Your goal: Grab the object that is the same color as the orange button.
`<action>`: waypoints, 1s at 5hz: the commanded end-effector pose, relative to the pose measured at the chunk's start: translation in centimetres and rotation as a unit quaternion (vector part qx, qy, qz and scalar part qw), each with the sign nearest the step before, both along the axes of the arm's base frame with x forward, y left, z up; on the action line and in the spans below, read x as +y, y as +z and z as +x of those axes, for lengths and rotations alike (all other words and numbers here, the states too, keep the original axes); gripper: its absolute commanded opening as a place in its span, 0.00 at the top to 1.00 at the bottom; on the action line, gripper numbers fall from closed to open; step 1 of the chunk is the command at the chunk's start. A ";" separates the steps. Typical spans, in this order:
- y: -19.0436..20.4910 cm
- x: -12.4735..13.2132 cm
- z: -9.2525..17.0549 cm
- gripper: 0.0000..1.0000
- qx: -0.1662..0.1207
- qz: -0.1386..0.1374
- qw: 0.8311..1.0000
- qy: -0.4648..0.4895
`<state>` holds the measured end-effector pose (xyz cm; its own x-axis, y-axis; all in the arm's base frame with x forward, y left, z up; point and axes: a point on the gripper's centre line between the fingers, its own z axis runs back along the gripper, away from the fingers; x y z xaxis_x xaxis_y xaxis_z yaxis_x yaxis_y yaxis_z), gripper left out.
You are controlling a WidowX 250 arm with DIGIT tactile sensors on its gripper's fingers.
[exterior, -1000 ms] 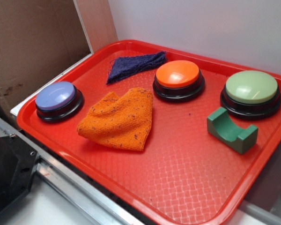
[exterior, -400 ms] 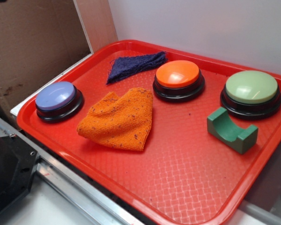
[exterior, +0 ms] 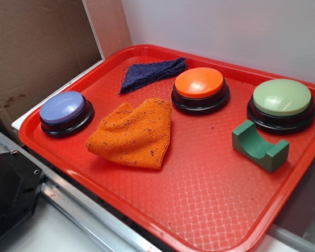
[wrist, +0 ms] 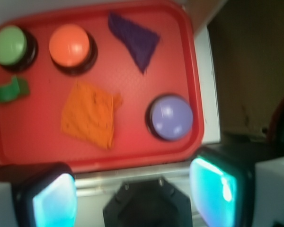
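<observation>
Cloth (wrist: 89, 115), the orange one matching the orange button (wrist: 69, 45), is lying flat near the middle of the red tray (wrist: 132, 156), untouched. The fingers (wrist: 222, 187) are being held spread wide at the bottom of the wrist frame, left pad low left, right pad low right, gripping nothing; the gripper (wrist: 137, 194) is hanging high above the tray's near rim, well apart from everything on it.

For a good grab, the gripper is best being carried up the wrist frame and slightly left until the cloth sits between the pads, then lowered with the pads kept apart. A raised fold or the thicker edge is likely being the easiest purchase, since flat knit gives little to pinch. The purple button (wrist: 170, 117) is sitting just right of the cloth, so the right pad should be kept clear of it.

From the wrist view, the pads and the full tray layout from above are being shown, blurred. From the exterior view, no gripper is being shown, but the cloth (exterior: 132, 134) is seen sharply: folded, rumpled, dark-specked, lower left of the orange button (exterior: 199, 88), with the tray (exterior: 210, 210) textured beneath.
</observation>
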<state>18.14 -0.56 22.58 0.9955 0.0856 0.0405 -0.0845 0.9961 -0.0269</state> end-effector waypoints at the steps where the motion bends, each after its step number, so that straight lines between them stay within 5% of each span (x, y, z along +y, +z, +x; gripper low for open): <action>1: -4.1 0.9 7.4 0.00 -0.015 0.021 0.999 -0.026; 2: -9.6 -0.4 10.2 0.00 0.043 0.000 0.994 -0.096; 3: -14.8 -2.1 9.6 0.00 0.085 -0.034 0.986 -0.138; 5: -14.8 -2.1 9.6 0.00 0.085 -0.034 0.986 -0.138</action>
<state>27.54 -2.07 6.78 0.9674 -0.1697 -0.1878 0.1512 0.9825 -0.1092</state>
